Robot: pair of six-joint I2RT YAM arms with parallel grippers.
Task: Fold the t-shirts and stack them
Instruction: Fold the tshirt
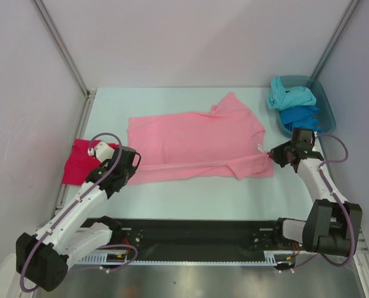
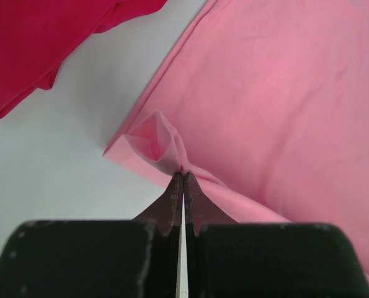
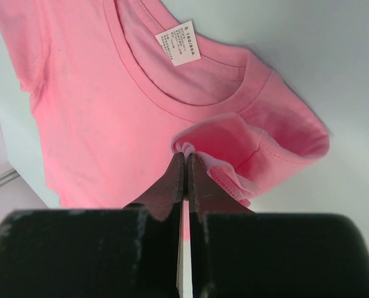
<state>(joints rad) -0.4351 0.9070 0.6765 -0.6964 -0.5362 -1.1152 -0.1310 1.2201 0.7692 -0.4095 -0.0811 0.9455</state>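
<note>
Pale tabletop (image 1: 190,195), boxed in by plain walls, is what I'm working over. The light pink t-shirt (image 1: 190,143) lies spread flat between my two arms, collar toward the right one. My left gripper (image 2: 183,177) is clamped tight on the shirt's hem corner, with a small pucker of cloth standing up just ahead of the tips. The crimson t-shirt (image 2: 35,43) lies ahead and to its left, apart from the pink one.

My right gripper (image 3: 185,160) is pinched closed on the near shoulder, and the white neck tag (image 3: 178,42) sits ahead of its tips. Beyond that gripper, the turquoise t-shirt (image 1: 289,96) and blue t-shirt (image 1: 299,116) wait in the teal tub (image 1: 325,99).

I read this as the start of a lengthwise fold on the pink shirt. Next I'd raise both ends together, keep the edge taut between them, and carry it across evenly so neither pinch slips.
</note>
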